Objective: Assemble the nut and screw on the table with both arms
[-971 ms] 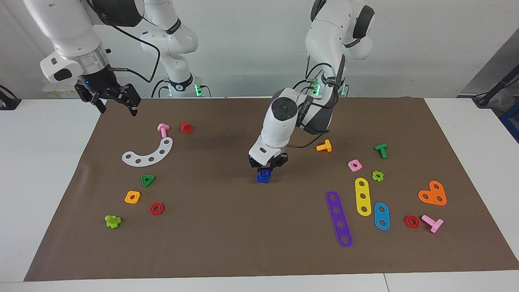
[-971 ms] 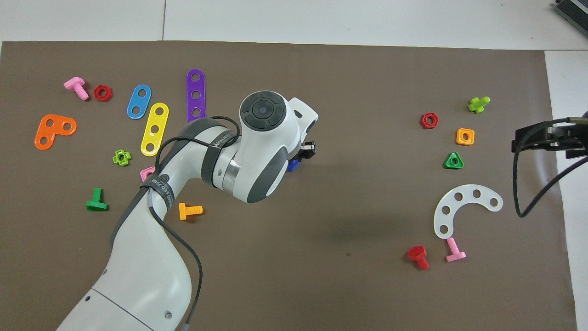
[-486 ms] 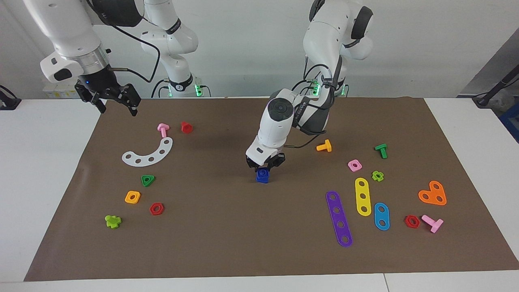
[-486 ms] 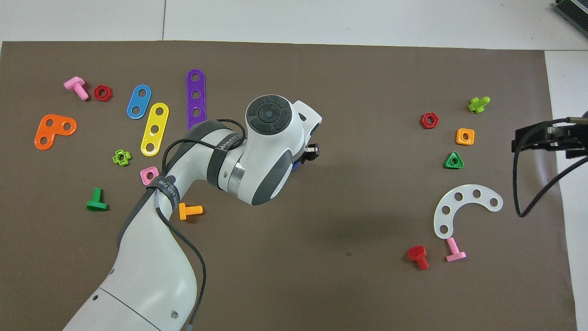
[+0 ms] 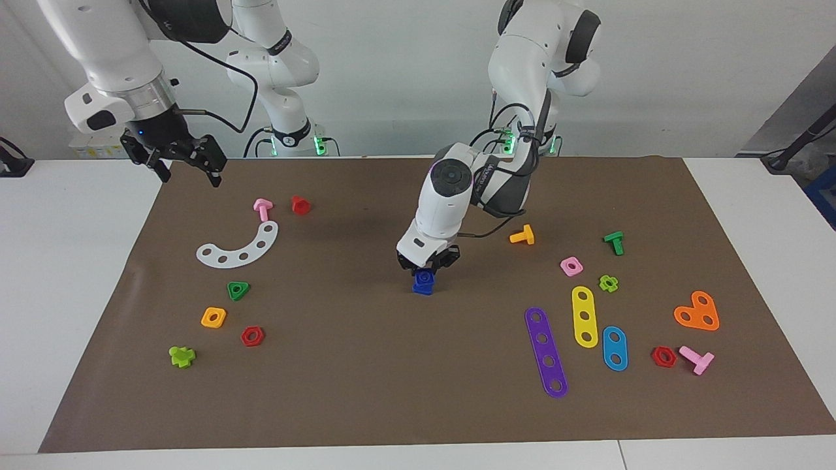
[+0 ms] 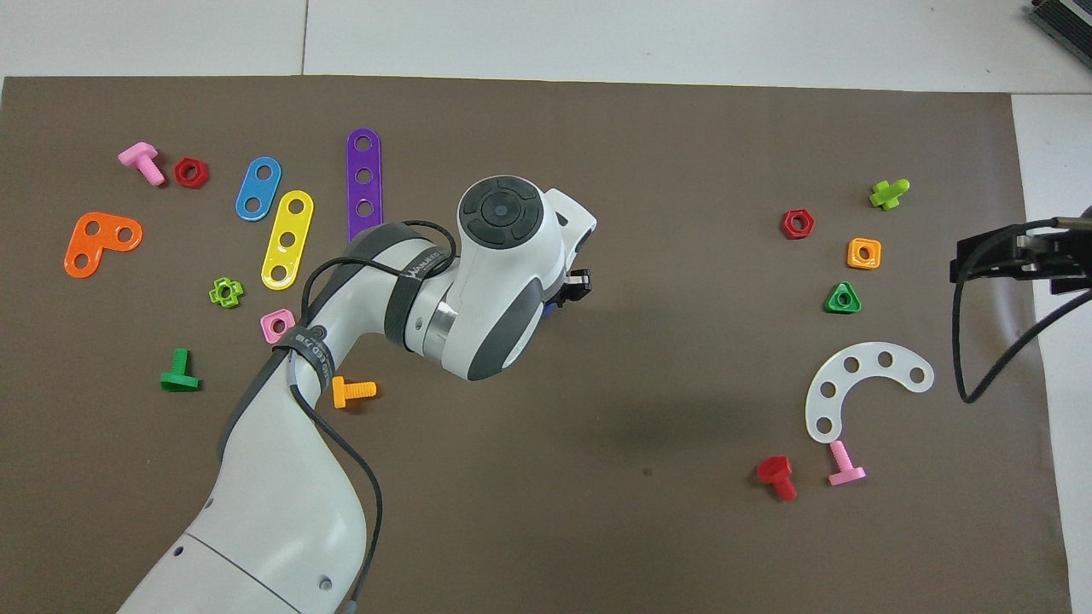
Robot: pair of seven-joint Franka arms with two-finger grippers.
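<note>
The left end effector (image 5: 428, 264) is down at the middle of the brown mat on the table (image 5: 366, 391), its fingers drawn in tight right on top of the small dark blue piece (image 5: 423, 282) that sits on the mat. From across the table I see a square blue body with a round feature on top; whether that is the nut (image 5: 423, 282) alone or the screw seated in it, I cannot tell. From overhead the left arm's wrist hides nearly all of it, and only a sliver of blue (image 6: 551, 304) peeks out under the black fingers. Whether the fingers actually pinch the piece or only press on it I cannot tell.

The right end effector (image 5: 189, 165) hangs in the air over the mat's edge at the right arm's end, fingers spread wide and carrying nothing; that arm waits.

Taking the blue piece as the clock's centre in the facing view, the orange T-screw (image 5: 522, 235) lies at about two o'clock, the pink square nut (image 5: 571, 266) at about three, the purple strip (image 5: 546, 352) at about four, and the green triangular nut (image 5: 238, 290) at nine
</note>
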